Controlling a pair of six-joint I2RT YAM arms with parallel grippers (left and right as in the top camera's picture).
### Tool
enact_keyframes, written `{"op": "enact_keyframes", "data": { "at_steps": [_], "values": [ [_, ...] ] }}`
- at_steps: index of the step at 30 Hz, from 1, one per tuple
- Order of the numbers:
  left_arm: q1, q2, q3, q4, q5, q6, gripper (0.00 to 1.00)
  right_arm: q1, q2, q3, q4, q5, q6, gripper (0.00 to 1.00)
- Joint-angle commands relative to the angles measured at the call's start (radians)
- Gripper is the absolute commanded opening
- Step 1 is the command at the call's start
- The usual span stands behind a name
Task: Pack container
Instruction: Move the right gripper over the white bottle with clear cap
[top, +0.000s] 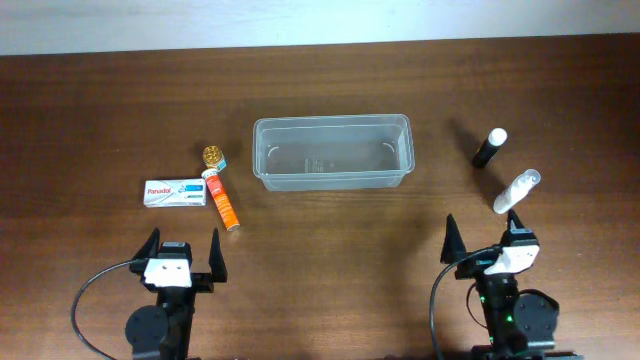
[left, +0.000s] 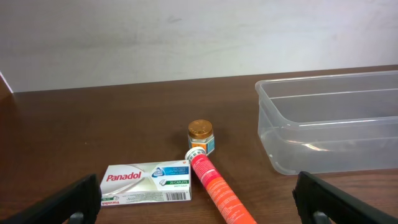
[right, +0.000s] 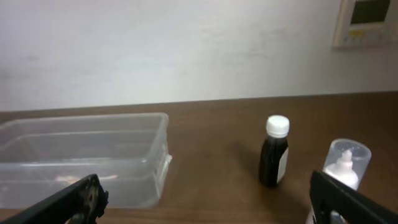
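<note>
The clear plastic container (top: 332, 152) stands empty at the table's middle back; it also shows in the left wrist view (left: 336, 121) and the right wrist view (right: 84, 158). Left of it lie a white Panadol box (top: 176, 193), an orange tube (top: 223, 201) and a small gold-lidded jar (top: 214, 156). Right of it stand a dark bottle with a white cap (top: 489, 147) and a clear white bottle (top: 515, 190). My left gripper (top: 183, 256) is open and empty near the front edge. My right gripper (top: 487, 245) is open and empty, just in front of the clear white bottle.
A pale wall (left: 186, 37) runs behind the brown wooden table (top: 340, 240). A wall panel (right: 367, 22) hangs at the upper right of the right wrist view.
</note>
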Motion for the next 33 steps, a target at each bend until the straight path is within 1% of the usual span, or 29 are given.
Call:
{"op": "enact_keyframes", "data": {
  "at_steps": [1, 5, 14, 22, 28, 33],
  "values": [
    [0.004, -0.006, -0.006, -0.001, 0.002, 0.016, 1.0, 0.005, 0.034, 0.104, -0.034, -0.013, 0.031, 0.99],
    [0.004, -0.006, -0.006, -0.001, 0.002, 0.016, 1.0, 0.005, 0.126, 0.187, -0.092, -0.013, 0.027, 0.98],
    [0.004, -0.006, -0.006, -0.001, 0.003, 0.016, 1.0, 0.005, 0.437, 0.404, -0.13, -0.014, 0.027, 0.98],
    [0.004, -0.006, -0.006, -0.001, 0.002, 0.016, 1.0, 0.005, 0.677, 0.657, -0.313, -0.013, 0.027, 0.98],
    [0.004, -0.006, -0.006, -0.001, 0.003, 0.016, 1.0, 0.005, 0.798, 0.821, -0.435, -0.013, 0.024, 0.99],
    [0.004, -0.006, -0.006, -0.001, 0.002, 0.016, 1.0, 0.005, 0.863, 0.92, -0.52, -0.013, 0.023, 0.98]
  ]
}}
